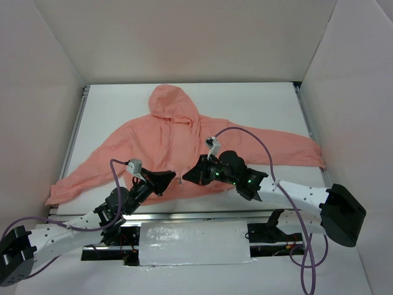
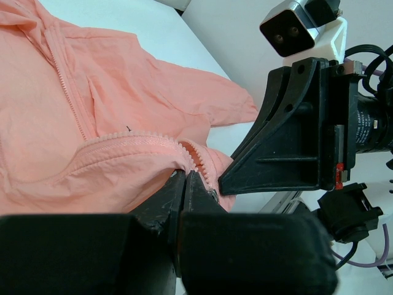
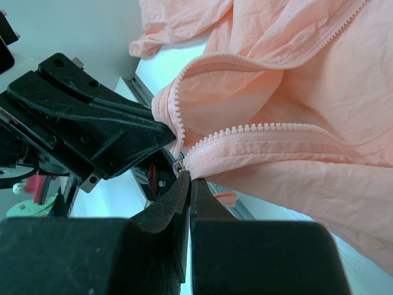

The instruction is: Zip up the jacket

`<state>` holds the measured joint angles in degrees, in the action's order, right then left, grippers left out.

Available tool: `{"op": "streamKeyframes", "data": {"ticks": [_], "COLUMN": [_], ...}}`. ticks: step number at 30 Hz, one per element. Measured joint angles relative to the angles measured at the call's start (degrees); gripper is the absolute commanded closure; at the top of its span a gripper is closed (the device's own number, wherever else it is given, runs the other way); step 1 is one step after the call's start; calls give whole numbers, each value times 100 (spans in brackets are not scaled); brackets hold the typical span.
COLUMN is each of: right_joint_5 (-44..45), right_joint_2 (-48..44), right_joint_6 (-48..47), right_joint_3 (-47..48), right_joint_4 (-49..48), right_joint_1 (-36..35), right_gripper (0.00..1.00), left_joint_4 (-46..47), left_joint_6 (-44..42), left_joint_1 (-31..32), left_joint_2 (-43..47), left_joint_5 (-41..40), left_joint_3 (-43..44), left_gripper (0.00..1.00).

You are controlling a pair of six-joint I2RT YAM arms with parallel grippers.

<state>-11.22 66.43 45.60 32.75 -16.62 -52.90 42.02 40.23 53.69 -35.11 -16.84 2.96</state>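
The salmon-pink jacket lies flat on the white table, hood at the far side, sleeves spread, its lower zipper open. Both grippers meet at the bottom hem. My left gripper is shut on the hem at the lower end of one zipper row; its tips show in the left wrist view. My right gripper is shut on the lower end of the other zipper row, with its tips showing in the right wrist view. A small metal zipper piece sits just beside them. The two grippers nearly touch.
White walls enclose the table on three sides. Metal rails run along the table's left and right edges. A white wrapped pad lies between the arm bases at the near edge. Purple cables loop over both arms.
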Motion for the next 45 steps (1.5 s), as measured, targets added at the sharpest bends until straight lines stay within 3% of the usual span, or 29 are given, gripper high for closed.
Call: {"op": "streamKeyframes", "data": {"ticks": [45], "right_joint_5": [127], "right_joint_2": [-50], "right_joint_6": [103], "right_joint_3": [105], "right_joint_4": [210], "right_joint_1": [0], "right_gripper": [100], "left_joint_4": [44], "left_joint_6": [4], "left_joint_1": [0], "left_joint_2": [92], "left_joint_5": [-133], "left_joint_3": [0], "left_gripper": [100]}}
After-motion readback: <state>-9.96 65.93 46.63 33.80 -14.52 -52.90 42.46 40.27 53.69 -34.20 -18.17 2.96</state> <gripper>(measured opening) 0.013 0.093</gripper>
